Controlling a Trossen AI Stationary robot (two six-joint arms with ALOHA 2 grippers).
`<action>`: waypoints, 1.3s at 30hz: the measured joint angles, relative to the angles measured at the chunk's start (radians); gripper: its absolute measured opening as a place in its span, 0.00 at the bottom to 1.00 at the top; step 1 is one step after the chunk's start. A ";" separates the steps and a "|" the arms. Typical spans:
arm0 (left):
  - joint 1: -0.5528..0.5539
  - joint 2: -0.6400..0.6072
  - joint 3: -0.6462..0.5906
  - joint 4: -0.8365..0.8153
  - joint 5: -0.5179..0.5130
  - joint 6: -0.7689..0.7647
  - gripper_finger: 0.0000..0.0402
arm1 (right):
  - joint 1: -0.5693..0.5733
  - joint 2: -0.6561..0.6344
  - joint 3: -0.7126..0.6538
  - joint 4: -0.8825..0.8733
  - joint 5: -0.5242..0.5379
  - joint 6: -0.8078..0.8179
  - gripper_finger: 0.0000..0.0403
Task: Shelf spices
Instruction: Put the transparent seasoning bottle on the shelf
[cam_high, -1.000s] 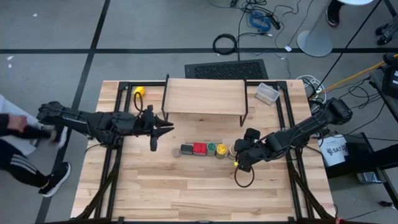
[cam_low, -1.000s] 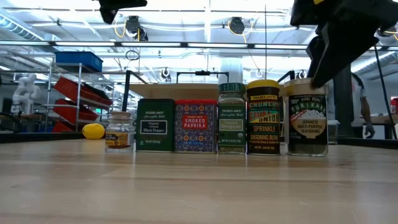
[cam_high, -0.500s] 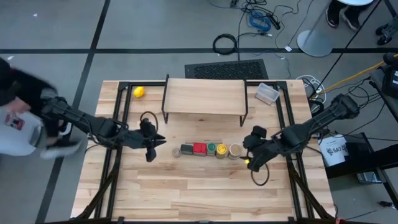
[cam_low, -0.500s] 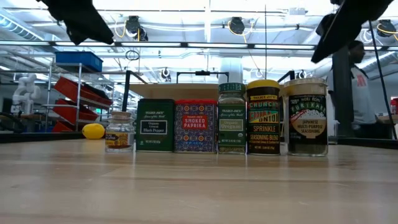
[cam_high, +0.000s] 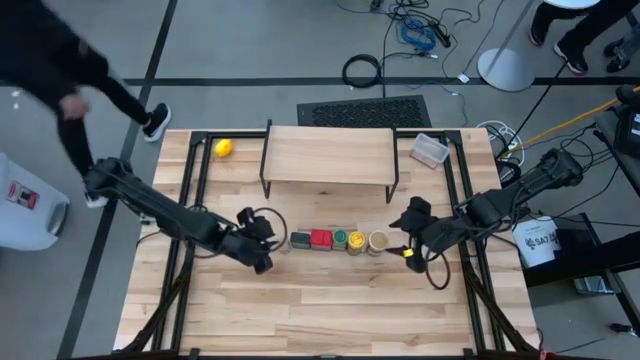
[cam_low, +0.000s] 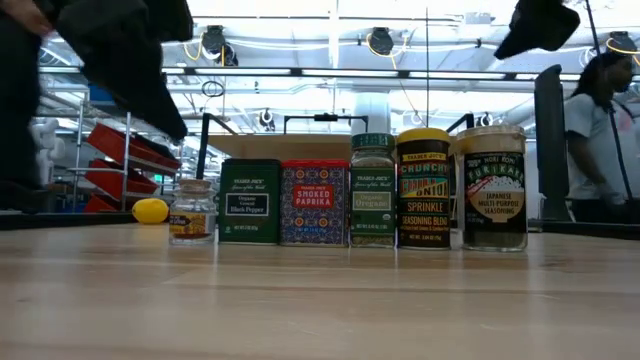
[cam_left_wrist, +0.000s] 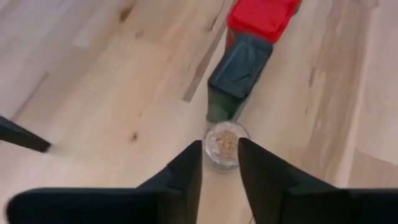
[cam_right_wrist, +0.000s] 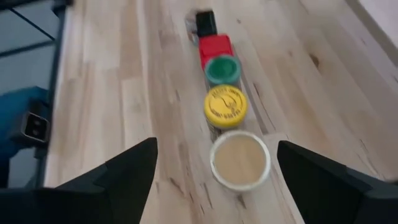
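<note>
Mid-frame, all six spices (cam_high: 335, 240) are sitting in a row; shelf (cam_high: 328, 155) above is bare. Left gripper (cam_left_wrist: 221, 163) is hovering narrow over the tiny jar (cam_left_wrist: 222, 144), right gripper (cam_right_wrist: 214, 171) gaping wide, empty.

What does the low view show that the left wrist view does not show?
Only the low view shows the printed labels, the oregano jar, the yellow-lidded jar, the tan-topped jar and the lemon-like ball. Only the left wrist view shows the left pincer framing the tiny jar from above. Both show the black pepper tin and paprika tin.
</note>
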 joint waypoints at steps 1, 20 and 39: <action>-0.002 0.019 0.000 0.008 -0.001 -0.011 0.32 | 0.000 0.000 0.000 0.020 0.000 -0.012 0.79; -0.122 0.214 0.000 0.146 -0.227 -0.208 0.65 | 0.000 0.036 0.000 0.066 0.114 -0.194 0.79; -0.181 0.216 0.000 0.138 -0.264 -0.299 0.65 | 0.000 0.042 0.000 0.065 0.140 -0.216 0.79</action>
